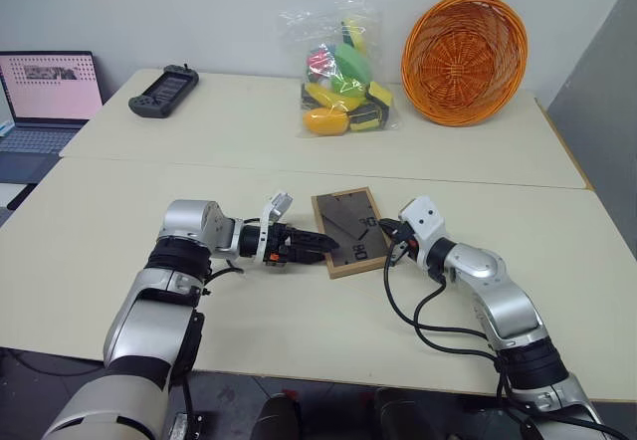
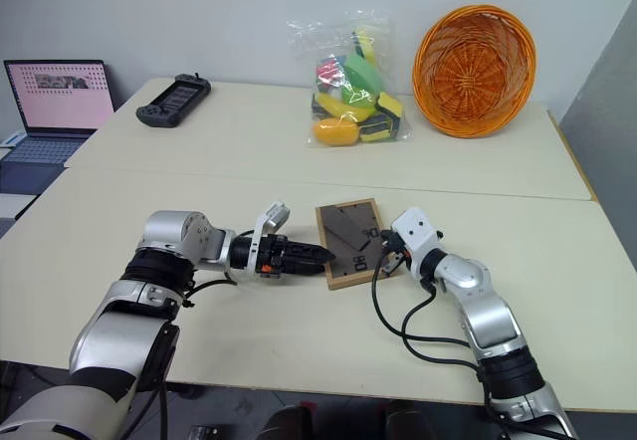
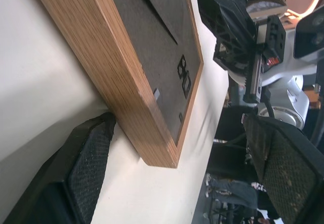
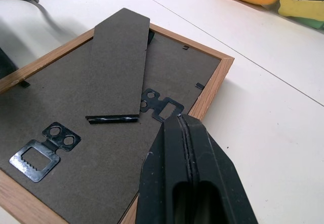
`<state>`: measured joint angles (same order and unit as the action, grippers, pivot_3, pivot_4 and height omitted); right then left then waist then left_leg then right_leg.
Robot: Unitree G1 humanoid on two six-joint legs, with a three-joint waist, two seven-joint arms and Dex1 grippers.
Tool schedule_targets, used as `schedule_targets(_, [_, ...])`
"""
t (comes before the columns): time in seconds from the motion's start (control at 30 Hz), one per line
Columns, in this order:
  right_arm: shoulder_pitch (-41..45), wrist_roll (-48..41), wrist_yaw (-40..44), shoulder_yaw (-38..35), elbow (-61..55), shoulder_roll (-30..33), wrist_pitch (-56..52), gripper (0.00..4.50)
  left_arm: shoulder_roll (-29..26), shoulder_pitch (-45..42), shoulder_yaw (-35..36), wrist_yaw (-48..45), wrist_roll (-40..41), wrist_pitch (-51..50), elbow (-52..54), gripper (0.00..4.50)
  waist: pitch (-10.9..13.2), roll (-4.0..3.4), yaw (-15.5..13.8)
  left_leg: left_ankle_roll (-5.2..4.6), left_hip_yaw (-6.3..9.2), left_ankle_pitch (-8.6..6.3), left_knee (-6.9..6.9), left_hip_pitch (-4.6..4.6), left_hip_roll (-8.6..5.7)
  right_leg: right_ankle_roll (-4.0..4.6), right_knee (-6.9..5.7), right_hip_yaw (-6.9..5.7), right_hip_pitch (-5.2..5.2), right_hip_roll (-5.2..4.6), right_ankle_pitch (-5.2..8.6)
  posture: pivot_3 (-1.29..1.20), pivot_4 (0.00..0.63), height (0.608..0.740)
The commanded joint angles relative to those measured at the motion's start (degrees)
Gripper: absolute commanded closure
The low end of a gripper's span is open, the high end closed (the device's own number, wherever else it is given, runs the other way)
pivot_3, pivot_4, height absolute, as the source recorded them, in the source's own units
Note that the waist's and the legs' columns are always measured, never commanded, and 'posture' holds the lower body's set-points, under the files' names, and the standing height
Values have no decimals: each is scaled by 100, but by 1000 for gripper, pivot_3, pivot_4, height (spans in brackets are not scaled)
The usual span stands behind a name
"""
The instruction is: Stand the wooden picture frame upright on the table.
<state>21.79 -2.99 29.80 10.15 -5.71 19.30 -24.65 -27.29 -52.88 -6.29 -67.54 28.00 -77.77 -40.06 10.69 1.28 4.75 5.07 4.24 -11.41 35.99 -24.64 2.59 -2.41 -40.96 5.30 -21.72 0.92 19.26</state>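
Wooden picture frame (image 1: 348,231) lies back-up at centre of the table (image 1: 557,251), long axis running up-picture. Your left gripper (image 1: 317,246), jaws spread, straddles its lower-left corner; your right gripper (image 1: 390,233), fingers pressed together, empty, hovers over its right edge.

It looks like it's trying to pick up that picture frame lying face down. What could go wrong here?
The wooden picture frame lies flat on the table, so the open left gripper, astride its edge, might just push it along. The shut right gripper is close and could nudge it askew or catch the fold-out stand.
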Motion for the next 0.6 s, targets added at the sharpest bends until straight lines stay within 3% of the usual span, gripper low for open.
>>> schedule_targets(0.03, [5,-6,4,-68,-267,61,-31,4500,58,21,132,305,-62,102,-97,198,0,0,-2,0,0,0,0,0,0,0,0,0,1,0,0,0,150,740])
schedule_targets(0.33, [-224,191,235,-292,461,839,535,4500,47,120,166,380,29,0,64,198,-1,0,-15,0,0,0,2,3,-3,0,2,0,6,-1,0,0,150,740])
schedule_targets(0.6, [-389,139,198,-57,204,466,423,4500,29,94,194,412,70,14,4,198,-1,0,2,-1,-2,-1,-1,29,-2,-1,3,4,30,0,0,0,150,740])
